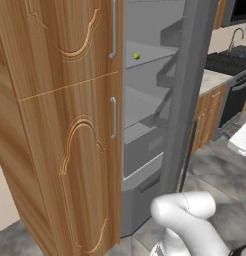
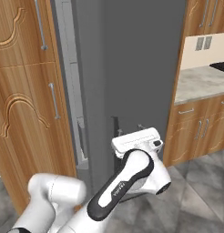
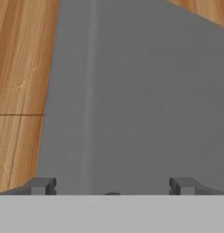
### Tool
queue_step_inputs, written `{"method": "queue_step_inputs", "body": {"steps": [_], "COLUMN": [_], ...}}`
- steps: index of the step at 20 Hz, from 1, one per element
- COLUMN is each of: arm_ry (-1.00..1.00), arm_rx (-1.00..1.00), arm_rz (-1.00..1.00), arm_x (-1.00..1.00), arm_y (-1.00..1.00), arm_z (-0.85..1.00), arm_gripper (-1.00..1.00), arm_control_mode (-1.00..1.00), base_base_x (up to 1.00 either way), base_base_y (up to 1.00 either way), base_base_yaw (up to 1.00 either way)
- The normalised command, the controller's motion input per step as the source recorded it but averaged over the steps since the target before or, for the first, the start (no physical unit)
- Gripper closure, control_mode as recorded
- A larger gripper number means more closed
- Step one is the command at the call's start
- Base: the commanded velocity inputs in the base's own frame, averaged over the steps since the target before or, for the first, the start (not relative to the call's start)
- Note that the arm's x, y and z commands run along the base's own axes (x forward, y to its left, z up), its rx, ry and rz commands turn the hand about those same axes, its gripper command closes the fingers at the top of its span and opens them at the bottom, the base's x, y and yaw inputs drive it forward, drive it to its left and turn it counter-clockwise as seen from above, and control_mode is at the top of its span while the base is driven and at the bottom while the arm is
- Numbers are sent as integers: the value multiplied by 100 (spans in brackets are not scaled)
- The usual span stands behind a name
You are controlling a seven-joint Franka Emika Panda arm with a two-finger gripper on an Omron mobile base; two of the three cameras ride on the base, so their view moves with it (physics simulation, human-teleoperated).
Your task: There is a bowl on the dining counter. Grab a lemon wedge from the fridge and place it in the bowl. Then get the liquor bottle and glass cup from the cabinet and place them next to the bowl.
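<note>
The fridge (image 1: 150,115) stands open, and a small yellow-green lemon wedge (image 1: 136,56) lies on an upper shelf inside. Its grey door (image 1: 187,75) is swung out to the right. My gripper (image 2: 130,129) is low in front of the door's outer face (image 2: 141,59), pointing straight at it with the jaws open wide and nothing between them. In the hand view my gripper (image 3: 112,186) faces that flat grey panel close up, the fingertips (image 3: 41,185) far apart. The bowl, liquor bottle and glass cup are out of view.
Tall wooden cabinet doors (image 1: 65,125) with metal handles stand left of the fridge. To the right run a stone counter (image 2: 200,82) over wooden drawers, a black stove (image 1: 227,62) and a sink faucet (image 1: 237,35). Grey tiled floor (image 2: 200,195) lies below.
</note>
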Motion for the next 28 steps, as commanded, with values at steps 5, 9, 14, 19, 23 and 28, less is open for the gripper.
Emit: {"method": "queue_step_inputs", "body": {"steps": [5, 9, 14, 19, 23, 28], "arm_ry": [-14, -6, 0, 1, 0, 1], "arm_rx": [0, -10, -23, -22, -18, -15], "arm_rz": [26, 11, 2, 2, 1, -1], "arm_x": [-100, -100, -83, -50, -32, -5], "arm_y": [-16, 63, 100, 100, 93, 72], "arm_z": [48, 44, 32, 27, 34, 32], "arm_gripper": [-100, -100, -100, -100, -100, -100], "arm_control_mode": [-100, -100, -100, -100, -100, -100], "base_base_x": [0, 0, 0, 0, 0, 0], "base_base_y": [0, 0, 0, 0, 0, 0], "base_base_yaw": [0, 0, 0, 0, 0, 0]}}
